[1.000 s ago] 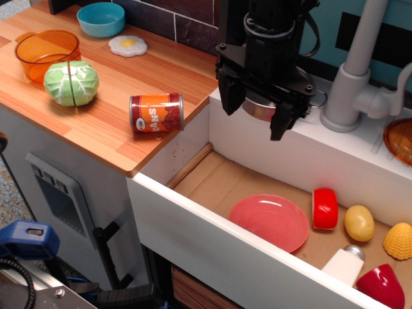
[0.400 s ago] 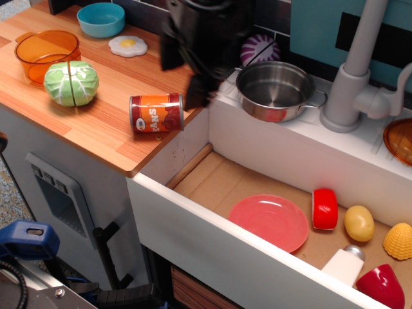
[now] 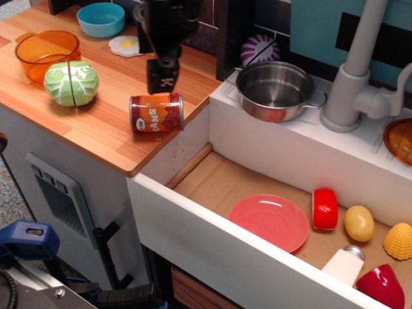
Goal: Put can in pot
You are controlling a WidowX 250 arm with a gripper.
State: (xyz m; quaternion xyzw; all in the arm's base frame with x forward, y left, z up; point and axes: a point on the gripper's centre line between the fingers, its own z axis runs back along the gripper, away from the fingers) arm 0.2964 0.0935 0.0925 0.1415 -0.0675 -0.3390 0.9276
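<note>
The step in hand appears to be the approach to the pick: nothing is grasped yet. The small tin can with the orange-red label and silver ends [image 3: 156, 113] lies on its side on the light wooden counter [image 3: 103, 122], near the counter's right edge, with its long axis running left to right. The black claw of the robot arm [image 3: 161, 74] hangs just above it and slightly toward the back, with the finger tips close to the upper side of the can but, as far as I can see, not touching it. The claw holds nothing. The view shows it mostly as one dark shape, but it is wide open.

In my judgement the next move calls for lowering the claw so that the fingers come on both sides of the round body, then closing on it. Because the can lies on its side, it may roll if only one finger pushes it.

The shiny stainless-steel round pot with small side handles [image 3: 275, 90] stands empty on the white ledge to the right, well apart from the can, beside the grey tap [image 3: 351, 77]. After the grasp, the can must be lifted and carried to the right, over the pot's rim.
</note>
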